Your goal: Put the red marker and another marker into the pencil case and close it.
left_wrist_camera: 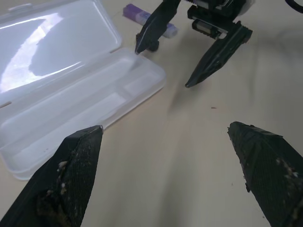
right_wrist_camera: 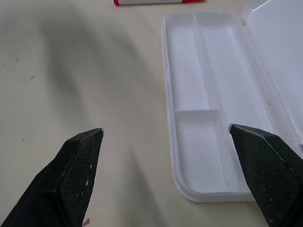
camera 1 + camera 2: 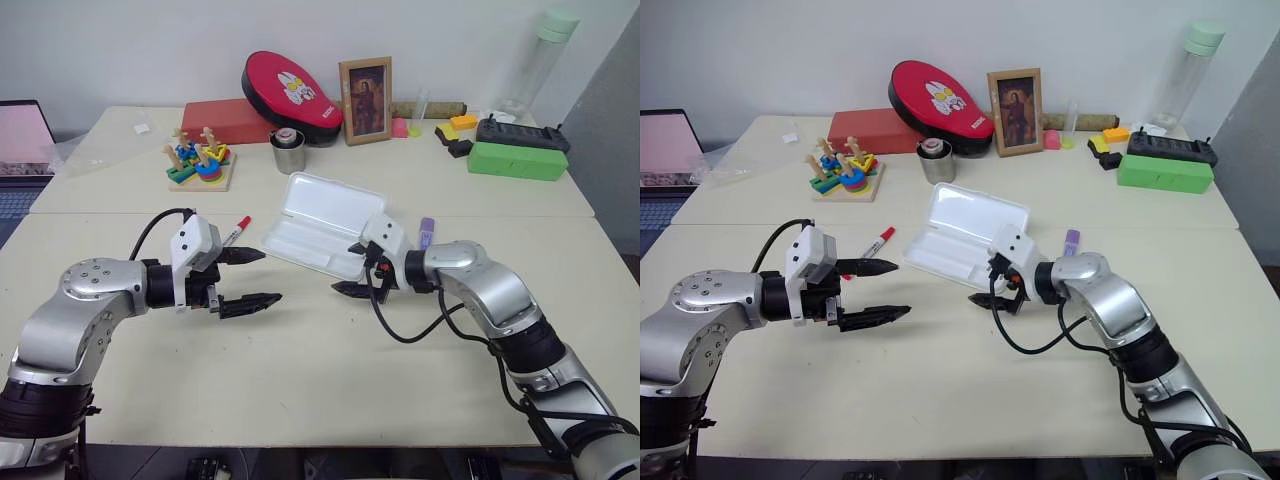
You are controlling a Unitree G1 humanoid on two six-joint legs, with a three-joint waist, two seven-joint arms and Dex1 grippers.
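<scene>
Honestly no readable text, brand or number anywhere here (the closest thing is a white cartoon rabbit print on the red pouch at the back, and the purple marker label is too blurry to make out).

table: beige | on it: open pencil case, red marker, purple marker

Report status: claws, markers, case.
Both claws open, empty: left claw, right claw. Pencil case open, empty. Red marker and purple marker on table. Nothing in the way.
</scene>
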